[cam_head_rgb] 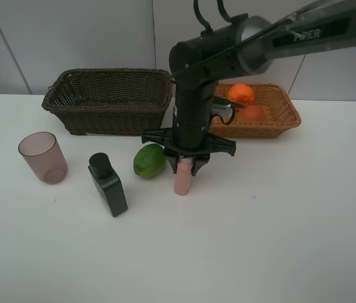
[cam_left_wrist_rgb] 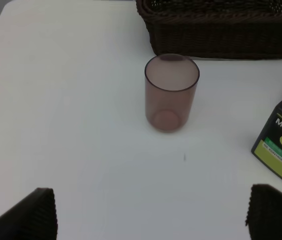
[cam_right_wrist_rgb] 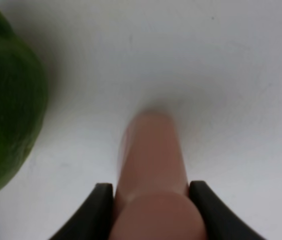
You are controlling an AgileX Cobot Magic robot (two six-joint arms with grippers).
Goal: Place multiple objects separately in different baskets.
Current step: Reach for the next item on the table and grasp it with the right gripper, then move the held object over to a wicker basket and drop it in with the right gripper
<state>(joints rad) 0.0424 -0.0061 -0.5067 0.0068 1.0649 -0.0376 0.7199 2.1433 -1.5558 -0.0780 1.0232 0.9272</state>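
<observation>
Currently in hand: the right end effector [cam_head_rgb: 186, 165] is pinching the pink bottle [cam_head_rgb: 182, 181] from above, its jaws pressing on both sides of the body in the right wrist view. The bottle is standing upright on the bench [cam_head_rgb: 279, 227] and, as I judge it, is not yet lifting.
Next move: a straight lift is looking necessary before any sideways travel, then a carry to a basket. With the orange [cam_head_rgb: 241, 93] and the red-orange fruit [cam_head_rgb: 252, 113] sitting in the tan basket [cam_head_rgb: 286, 117] at 2 o'clock from the bottle, I am judging the dark basket [cam_head_rgb: 102, 117] at 11 o'clock the likelier goal.
In the way: the green fruit [cam_head_rgb: 149, 160] is lying just beside the bottle at 9 o'clock, apart from it. A low swing toward the dark basket is risking a knock, and that basket's near wall is asking for height too.
Other arm: the left end effector [cam_left_wrist_rgb: 151, 220] is hanging spread wide, gripping nothing, facing the mauve cup [cam_left_wrist_rgb: 171, 92].
Others waiting: the cup is standing well apart at 9 o'clock, and the dark flat bottle [cam_head_rgb: 107, 185] is standing between it and the green fruit.
</observation>
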